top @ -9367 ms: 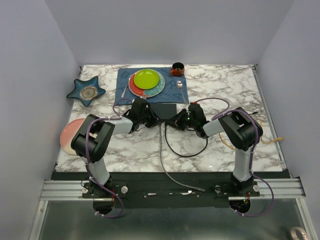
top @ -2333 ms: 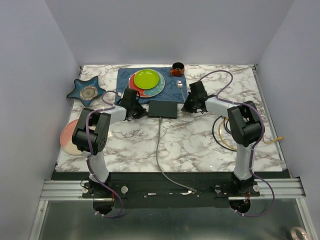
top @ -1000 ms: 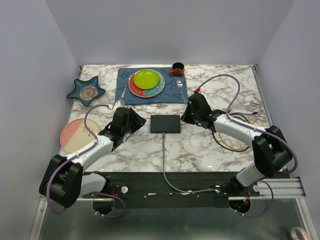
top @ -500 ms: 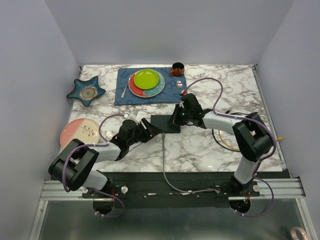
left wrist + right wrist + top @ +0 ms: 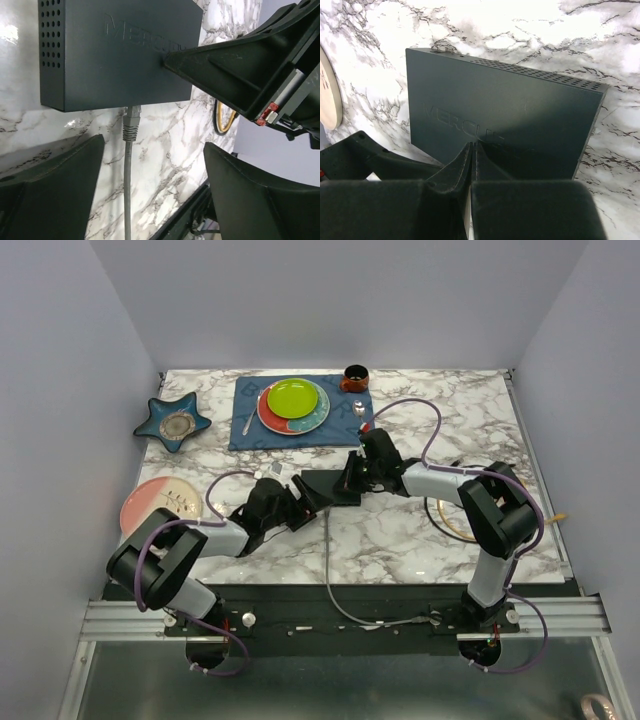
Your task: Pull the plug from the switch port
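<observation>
Partly legible, embossed "MERCU" crosses the switch (image 5: 500, 100) top, where the right pincer (image 5: 473, 146) rests its shut, empty tips. The left pincer (image 5: 152, 142) gapes wide, holding nothing; just ahead of its gap the plug (image 5: 131, 122) sits in the switch.

**Top external:** fixed, high above and behind arm bases (image 5: 487, 602), faces down and forward. Far view, whole marble table (image 5: 400, 530) framed, switch (image 5: 330, 487) near centre.

**Left wrist:** rides left gripper (image 5: 154, 145), close, faces obliquely over tabletop at switch's socket edge and plug (image 5: 131, 120). Own fingers (image 5: 55, 195) frame lower corners.

**Right wrist:** rides right gripper (image 5: 472, 146), close, faces down on switch's top face.

**Shared:** switch in all three views; each wrist view catches other arm's gripper.
</observation>
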